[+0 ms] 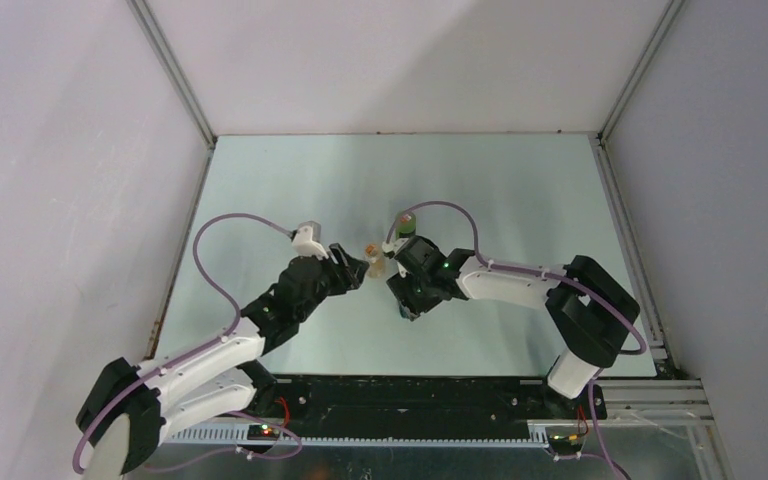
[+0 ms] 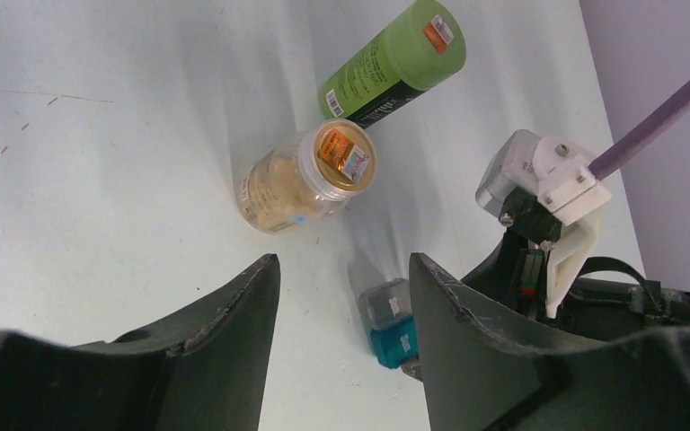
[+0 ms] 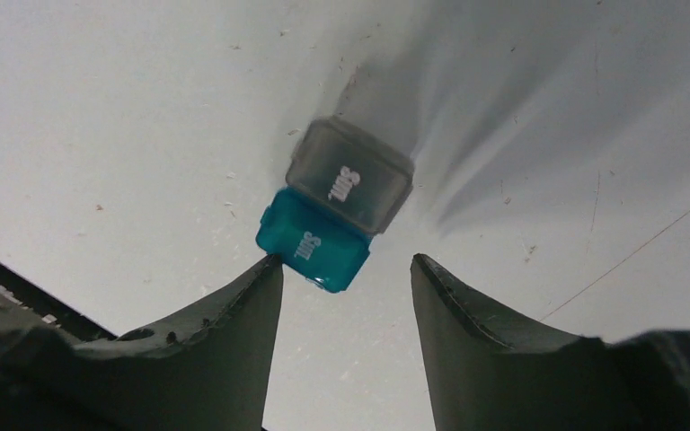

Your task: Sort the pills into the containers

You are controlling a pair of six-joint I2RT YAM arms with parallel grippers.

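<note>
**Both grippers open, nothing held; bottles mid-table**

- Left gripper (image 2: 343, 262): jaws apart, nothing between them. It points at the beige bottle (image 2: 305, 180), which sits clear of the fingertips at 11 o'clock from the gap.
- Beige bottle: clear body packed with pale contents, orange top with a sticker. In the overhead view it's near the middle of the table (image 1: 520, 180), just beyond the left gripper's tips.
- Green bottle (image 2: 395, 63): lime top, dark band low on the body. It's at 1 o'clock from the beige bottle, close but not touching. Overhead it stands with its top up, just behind the right wrist.
- Pill box (image 3: 337, 215): one teal and one smoky-grey compartment joined together, printed lids facing up, flat on the table. Slightly blurred. In the left wrist view it's at 5 o'clock from the beige bottle.
- Right gripper (image 3: 346, 260): jaws released, nothing between them. The pill box lies just past the tips at 12 o'clock. Its teal corner is at the picture-left fingertip; can't tell whether they touch.
- Overhead, the two grippers face each other closely, left at 9 o'clock and right at 3 o'clock.
</note>
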